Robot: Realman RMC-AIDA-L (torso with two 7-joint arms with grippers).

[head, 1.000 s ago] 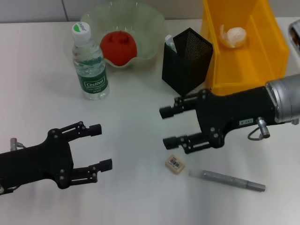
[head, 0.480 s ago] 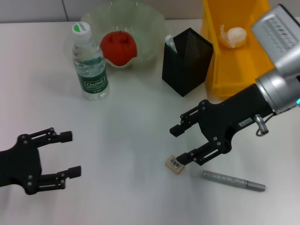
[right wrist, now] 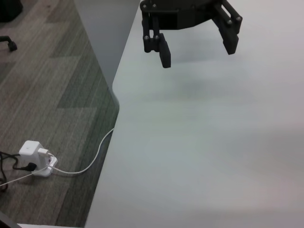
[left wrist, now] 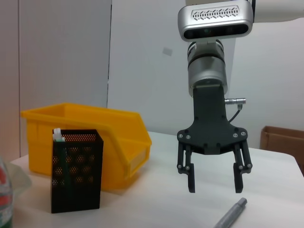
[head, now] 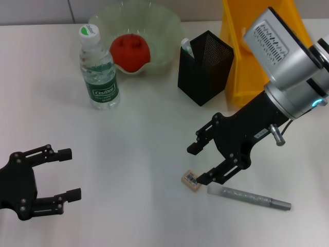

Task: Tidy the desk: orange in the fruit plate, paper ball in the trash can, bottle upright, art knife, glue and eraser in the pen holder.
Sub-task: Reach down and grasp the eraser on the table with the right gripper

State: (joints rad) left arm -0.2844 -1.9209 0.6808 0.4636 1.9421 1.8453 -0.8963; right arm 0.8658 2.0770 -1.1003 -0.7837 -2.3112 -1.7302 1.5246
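1. White desk fills the head view; the bottle stands upright, its green label reading "Cestbon".
2. A barcode label marks the eraser, lying just beside the lower fingertip of the right gripper, whose fingers are spread.
3. The left gripper hovers spread, well apart.

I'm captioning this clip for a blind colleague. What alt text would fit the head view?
The right claw, open, hangs just above the eraser on a white desk, with a grey knife lying beside it. Behind stand the pen holder, yellow trash can, upright bottle and the orange in the fruit plate. The left claw is open at the near left.
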